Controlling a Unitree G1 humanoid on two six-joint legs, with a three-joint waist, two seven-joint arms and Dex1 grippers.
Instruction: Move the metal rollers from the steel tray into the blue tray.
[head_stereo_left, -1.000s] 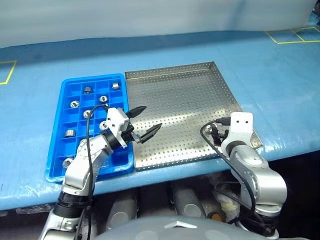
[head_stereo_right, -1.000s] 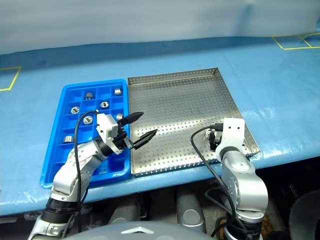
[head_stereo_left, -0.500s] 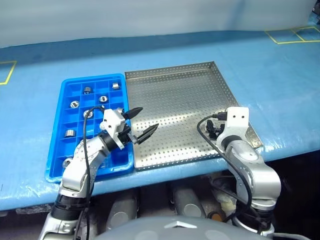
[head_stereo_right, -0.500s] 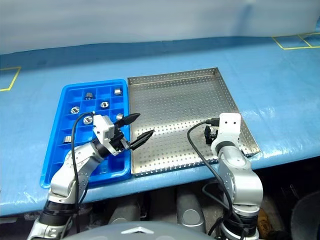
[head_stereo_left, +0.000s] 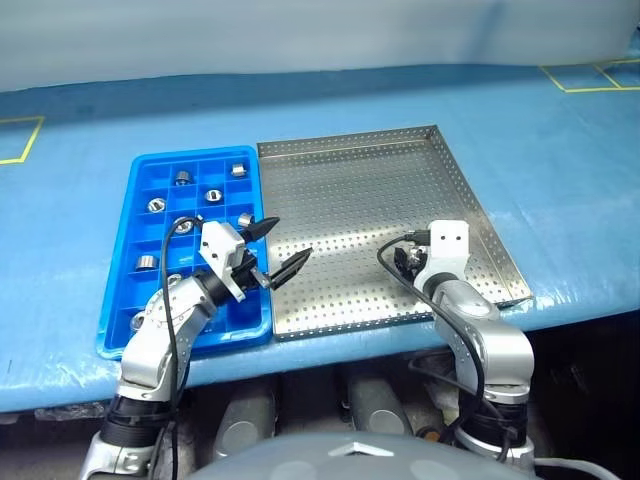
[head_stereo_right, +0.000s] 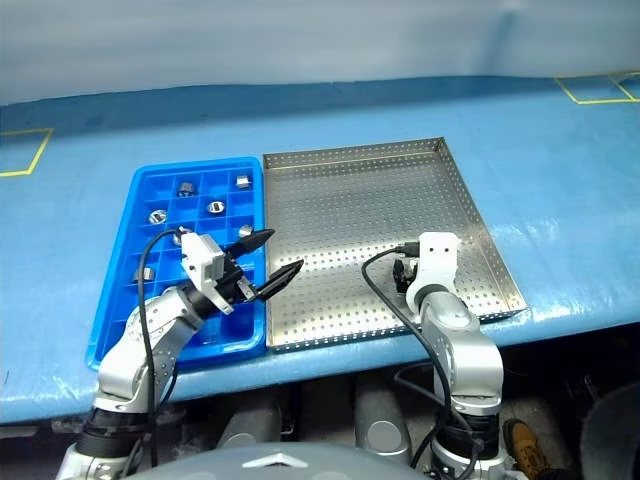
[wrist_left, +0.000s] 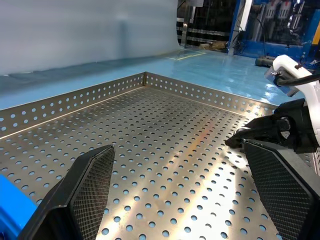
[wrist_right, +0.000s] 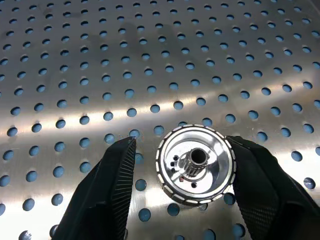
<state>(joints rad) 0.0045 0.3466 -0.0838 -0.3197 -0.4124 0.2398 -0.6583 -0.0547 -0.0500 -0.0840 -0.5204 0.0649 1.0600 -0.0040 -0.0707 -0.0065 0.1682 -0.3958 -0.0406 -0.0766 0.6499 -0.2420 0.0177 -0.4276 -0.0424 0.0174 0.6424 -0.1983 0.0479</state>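
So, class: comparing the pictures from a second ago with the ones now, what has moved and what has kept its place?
The right tool has come down and to the left onto the steel tray, and its fingers now flank a metal roller, one touching it, the other just clear. The left tool stays open by the blue tray, whose rollers have kept their compartments.

Blue tray (head_stereo_left: 118, 330), silver perforated steel tray (head_stereo_left: 360, 200)

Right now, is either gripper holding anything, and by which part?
Nothing yet. The right gripper straddles a roller on the steel tray, one finger against its side; the left gripper is empty.
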